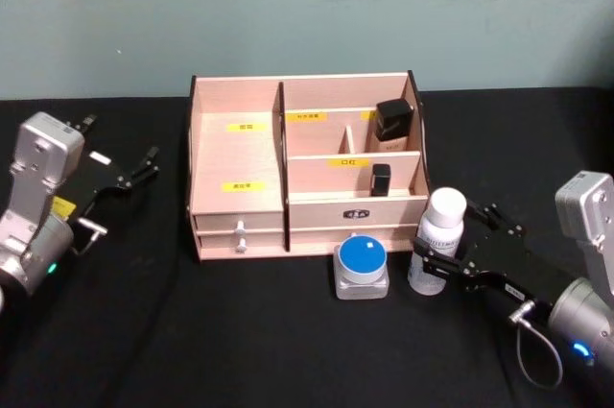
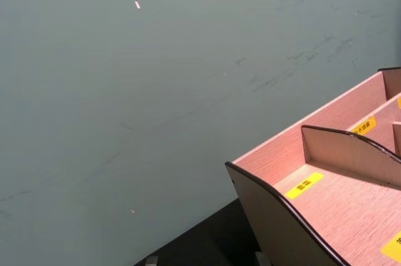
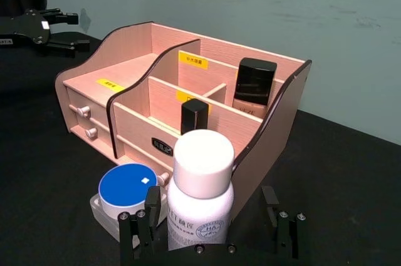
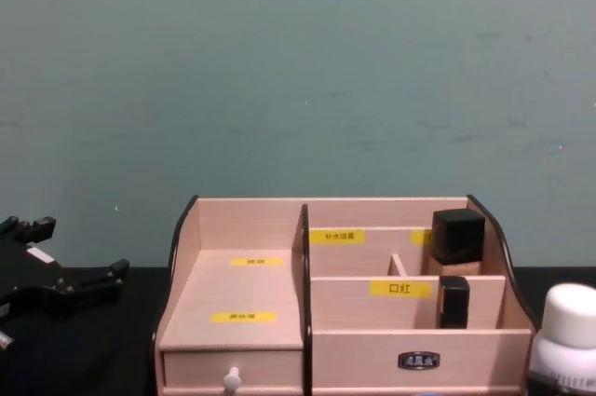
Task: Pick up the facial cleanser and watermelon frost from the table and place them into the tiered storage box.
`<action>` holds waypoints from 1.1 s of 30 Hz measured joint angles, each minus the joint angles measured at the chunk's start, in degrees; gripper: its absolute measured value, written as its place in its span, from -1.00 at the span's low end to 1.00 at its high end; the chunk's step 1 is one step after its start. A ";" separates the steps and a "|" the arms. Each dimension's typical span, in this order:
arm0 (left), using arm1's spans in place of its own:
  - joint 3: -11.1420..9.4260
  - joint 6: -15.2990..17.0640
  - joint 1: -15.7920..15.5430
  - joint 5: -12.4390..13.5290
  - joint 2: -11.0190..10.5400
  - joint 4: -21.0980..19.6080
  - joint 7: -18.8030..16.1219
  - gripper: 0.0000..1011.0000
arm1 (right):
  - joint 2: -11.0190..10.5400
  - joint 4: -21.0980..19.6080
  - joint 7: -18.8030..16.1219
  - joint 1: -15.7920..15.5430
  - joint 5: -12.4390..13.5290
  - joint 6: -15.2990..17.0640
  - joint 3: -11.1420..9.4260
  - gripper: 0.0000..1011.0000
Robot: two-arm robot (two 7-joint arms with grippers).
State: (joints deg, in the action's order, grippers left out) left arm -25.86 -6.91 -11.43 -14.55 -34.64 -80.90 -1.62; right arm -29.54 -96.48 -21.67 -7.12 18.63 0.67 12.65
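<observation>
White facial cleanser (image 3: 202,159) stands upright on the black table (image 1: 240,350) between the spread fingers (image 3: 270,206) of the right gripper (image 3: 210,216), with a gap showing at one finger. Watermelon frost (image 1: 362,264) sits just beside the fingertips, toward the left arm. Tiered storage box (image 1: 240,168) stands just beyond them. Left gripper (image 1: 144,166) hovers, fingers spread, near the box's left wall.

I see the tiered storage box (image 1: 240,154) at the back of the table (image 1: 240,331). The watermelon frost (image 1: 362,259) sits just in front of it. The facial cleanser (image 1: 441,235) stands just right of that jar, inside the right gripper (image 1: 434,256). The left gripper (image 1: 144,166) is well left of the box. In the box's back right compartment stands a square bottle (image 1: 392,125), with a small tube (image 1: 381,178) in the compartment before it.
</observation>
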 joint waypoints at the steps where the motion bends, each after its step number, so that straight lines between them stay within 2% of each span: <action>1: 0.00 0.00 0.00 0.00 0.00 0.00 0.00 0.98 | 0.08 0.13 -0.04 0.18 -0.07 -0.01 0.06 0.98; 10: 0.00 0.00 0.00 0.00 0.00 0.00 0.00 0.98 | 0.69 1.02 -0.28 1.71 -1.38 -0.27 0.78 0.98; 24: 0.00 0.00 0.00 0.00 0.00 0.00 0.00 0.98 | 0.58 0.90 -0.23 1.52 -1.19 -0.27 0.67 0.96; 30: 0.00 0.00 0.00 0.00 0.00 0.00 0.00 0.98 | 0.54 0.85 -0.21 1.47 -1.08 -0.25 0.64 0.70; 31: 0.00 0.00 0.00 0.00 0.00 0.00 0.00 0.98 | 0.53 0.84 -0.21 1.47 -1.06 -0.25 0.63 0.58; 33: 0.00 0.00 0.00 0.00 0.00 0.00 0.00 0.98 | 0.52 0.83 -0.21 1.46 -1.05 -0.25 0.62 0.48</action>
State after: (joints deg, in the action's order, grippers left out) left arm -25.86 -6.91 -11.43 -14.55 -34.65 -80.90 -1.62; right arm -29.01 -95.65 -21.89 -5.66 17.58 0.42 13.27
